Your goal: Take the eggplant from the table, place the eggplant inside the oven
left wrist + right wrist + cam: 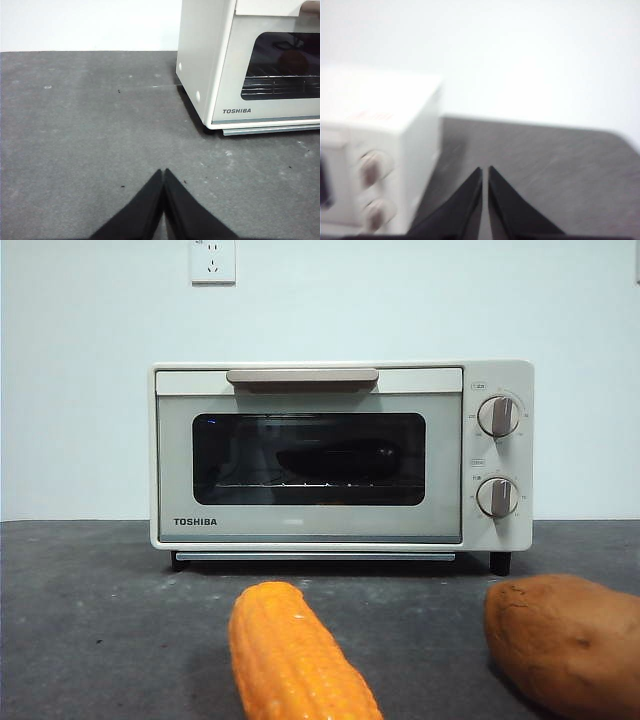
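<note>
Eggplant (335, 457): lay on the wire rack inside the closed oven (310, 530), dim behind the dark glass. My left tool (163, 172) was clenched and empty above bare tabletop (75, 125), the oven just ahead of it. My right tool (485, 170) was likewise clenched and empty, beside the oven's knob end.

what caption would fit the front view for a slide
Closed oven with the eggplant on its rack; corn cob and sweet potato on the table.

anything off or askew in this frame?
Nothing stands out. The oven sits square with its door shut, the eggplant a dark shape on the rack inside. The corn cob and sweet potato lie intact on the table.
</note>
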`<act>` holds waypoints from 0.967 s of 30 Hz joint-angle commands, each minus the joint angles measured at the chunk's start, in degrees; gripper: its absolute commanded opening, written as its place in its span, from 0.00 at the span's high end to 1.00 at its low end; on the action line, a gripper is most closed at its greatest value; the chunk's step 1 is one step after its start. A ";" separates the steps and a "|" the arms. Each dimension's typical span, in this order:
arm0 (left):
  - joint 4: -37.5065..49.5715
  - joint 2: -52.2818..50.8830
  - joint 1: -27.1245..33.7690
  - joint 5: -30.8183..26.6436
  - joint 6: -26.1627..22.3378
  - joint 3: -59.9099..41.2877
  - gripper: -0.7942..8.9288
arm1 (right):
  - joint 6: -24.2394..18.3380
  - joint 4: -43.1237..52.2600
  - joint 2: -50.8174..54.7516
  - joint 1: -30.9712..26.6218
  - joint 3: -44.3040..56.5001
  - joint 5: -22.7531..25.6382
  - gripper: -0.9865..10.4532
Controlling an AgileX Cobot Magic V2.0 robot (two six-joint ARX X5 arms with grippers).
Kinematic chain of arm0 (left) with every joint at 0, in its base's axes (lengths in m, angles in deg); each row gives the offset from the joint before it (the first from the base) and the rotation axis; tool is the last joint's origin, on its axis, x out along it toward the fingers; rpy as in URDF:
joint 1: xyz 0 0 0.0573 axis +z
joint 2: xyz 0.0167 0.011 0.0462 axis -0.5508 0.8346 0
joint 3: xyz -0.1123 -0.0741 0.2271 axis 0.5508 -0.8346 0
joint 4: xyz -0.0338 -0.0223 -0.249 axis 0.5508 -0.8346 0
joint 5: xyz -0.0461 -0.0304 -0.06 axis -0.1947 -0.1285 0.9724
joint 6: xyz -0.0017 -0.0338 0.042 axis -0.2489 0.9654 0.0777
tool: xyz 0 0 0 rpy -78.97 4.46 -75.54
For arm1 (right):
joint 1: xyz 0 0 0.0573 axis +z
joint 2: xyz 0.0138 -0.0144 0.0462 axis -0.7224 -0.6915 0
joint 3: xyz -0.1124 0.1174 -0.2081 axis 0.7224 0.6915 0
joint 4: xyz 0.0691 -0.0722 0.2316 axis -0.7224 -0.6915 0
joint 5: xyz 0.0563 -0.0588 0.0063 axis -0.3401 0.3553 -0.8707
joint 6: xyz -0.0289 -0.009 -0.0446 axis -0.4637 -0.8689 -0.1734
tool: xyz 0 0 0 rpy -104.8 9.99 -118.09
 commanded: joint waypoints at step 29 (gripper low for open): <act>-0.66 -0.04 0.04 0.07 -0.28 -1.14 0.91 | 7.61 1.36 15.78 -12.13 23.19 -8.33 0.91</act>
